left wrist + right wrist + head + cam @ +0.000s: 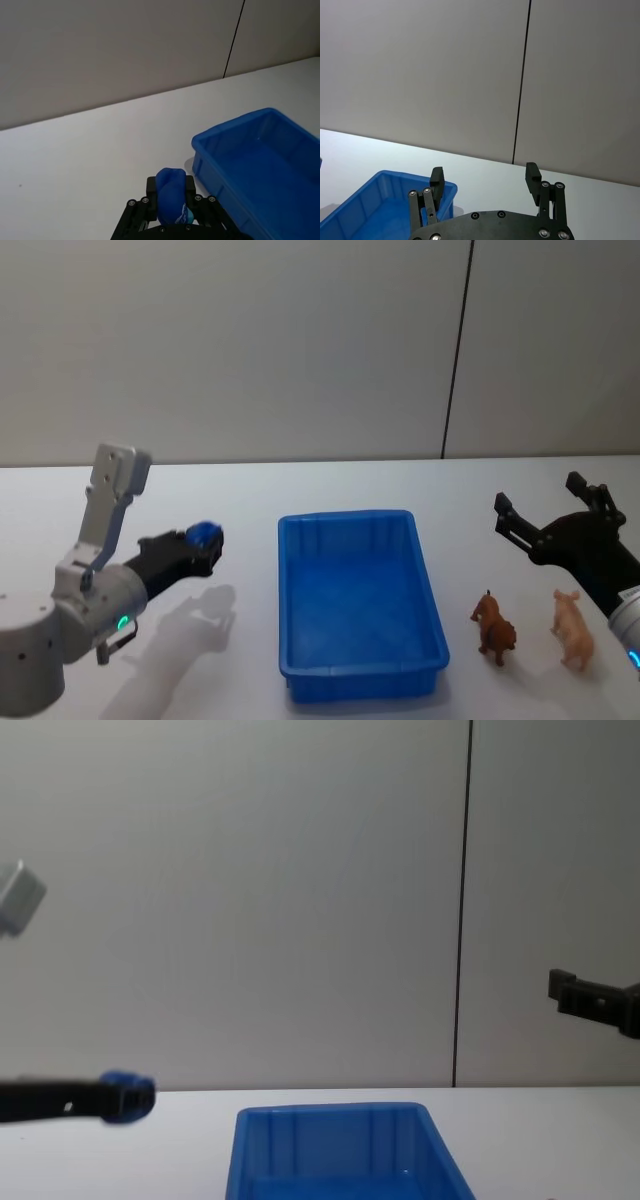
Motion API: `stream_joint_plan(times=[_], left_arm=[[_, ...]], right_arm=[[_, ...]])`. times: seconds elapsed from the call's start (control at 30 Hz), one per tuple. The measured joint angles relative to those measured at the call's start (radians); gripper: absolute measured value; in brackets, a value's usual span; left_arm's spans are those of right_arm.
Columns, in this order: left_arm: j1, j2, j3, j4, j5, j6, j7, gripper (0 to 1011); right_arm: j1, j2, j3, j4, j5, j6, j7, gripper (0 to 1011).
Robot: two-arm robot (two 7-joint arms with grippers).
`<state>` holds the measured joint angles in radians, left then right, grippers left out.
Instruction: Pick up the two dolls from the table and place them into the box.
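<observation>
Two small animal dolls stand on the white table [250, 490] right of the blue box [345, 519]: a brown one [494, 628] and a peach one [573, 628]. My right gripper [540, 495] hangs open above and behind them with nothing between its fingers; in its wrist view the right gripper [485, 172] shows spread wide to the right of the box. Left of the box, raised off the table, my left gripper [205, 545] is shut on a small blue thing [204, 533], also seen in the left wrist view [171, 197] and chest view [125, 1097].
The box [330, 1112] lies lengthwise in the table's middle with a bare blue floor. A plain grey wall with a dark vertical seam [455, 350] rises behind the table. White tabletop stretches left of the box under my left arm.
</observation>
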<state>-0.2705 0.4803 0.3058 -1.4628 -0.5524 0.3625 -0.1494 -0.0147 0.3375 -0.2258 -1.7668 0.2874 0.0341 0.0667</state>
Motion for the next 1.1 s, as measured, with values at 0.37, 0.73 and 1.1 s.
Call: stream_joint_plan(times=[0.37, 0.73, 1.1], left_arm=[[-0.054, -0.005, -0.007, -0.020, 0.014, -0.020, -0.143, 262], [-0.133, -0.033, 0.007, 0.039, 0.044, 0.007, -0.329, 209], [-0.231, -0.082, 0.045, 0.175, 0.117, 0.060, -0.534, 208]], right_arm=[[0.000, 0.000, 0.000, 0.000, 0.000, 0.000, 0.000, 1003], [0.000, 0.000, 0.000, 0.000, 0.000, 0.000, 0.000, 1003], [0.000, 0.000, 0.000, 0.000, 0.000, 0.000, 0.000, 1003]])
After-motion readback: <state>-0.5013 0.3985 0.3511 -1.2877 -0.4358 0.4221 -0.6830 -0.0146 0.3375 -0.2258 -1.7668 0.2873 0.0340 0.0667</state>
